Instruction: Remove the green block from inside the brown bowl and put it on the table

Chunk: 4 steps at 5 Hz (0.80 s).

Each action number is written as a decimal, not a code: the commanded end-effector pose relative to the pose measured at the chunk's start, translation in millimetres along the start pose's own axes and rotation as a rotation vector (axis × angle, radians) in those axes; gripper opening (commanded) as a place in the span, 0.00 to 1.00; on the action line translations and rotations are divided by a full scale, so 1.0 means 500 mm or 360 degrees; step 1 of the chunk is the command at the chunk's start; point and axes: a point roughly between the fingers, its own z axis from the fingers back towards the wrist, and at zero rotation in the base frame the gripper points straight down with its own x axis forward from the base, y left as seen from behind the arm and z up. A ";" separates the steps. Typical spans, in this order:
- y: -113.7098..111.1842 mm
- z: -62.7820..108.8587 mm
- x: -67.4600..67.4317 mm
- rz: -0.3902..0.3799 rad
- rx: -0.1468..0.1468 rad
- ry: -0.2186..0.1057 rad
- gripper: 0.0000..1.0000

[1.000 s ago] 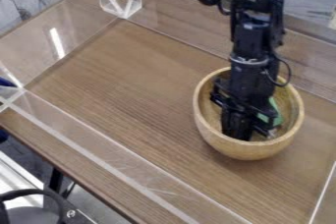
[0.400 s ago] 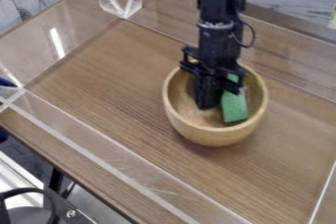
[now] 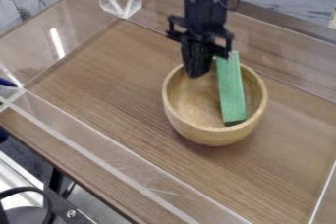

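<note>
A: How is the surface [image 3: 98, 90] laid out?
B: The brown bowl [image 3: 176, 115] is seen toward its right side, with the green block [image 3: 231, 95] inside, its far end raised at the far rim.

A: And the long axis of the block?
B: It is directed from near to far, leaning up toward the far end.

A: Where is the gripper [image 3: 198, 68] placed?
B: It is seen over the bowl's far-left rim. The block is located just to its right, the far end being closest.

A: Are its jaws together?
B: Yes; whether the block's far end is pinched cannot be told. If it is free, a small rightward shift, with jaws parted across the narrow width, would be required.
</note>
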 end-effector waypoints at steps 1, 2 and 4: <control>0.034 0.093 0.019 0.0080 0.0044 -0.0208 0.00; 0.077 0.130 0.015 0.0170 0.0050 -0.0269 0.00; 0.105 0.099 0.020 0.0211 0.0059 -0.0229 0.00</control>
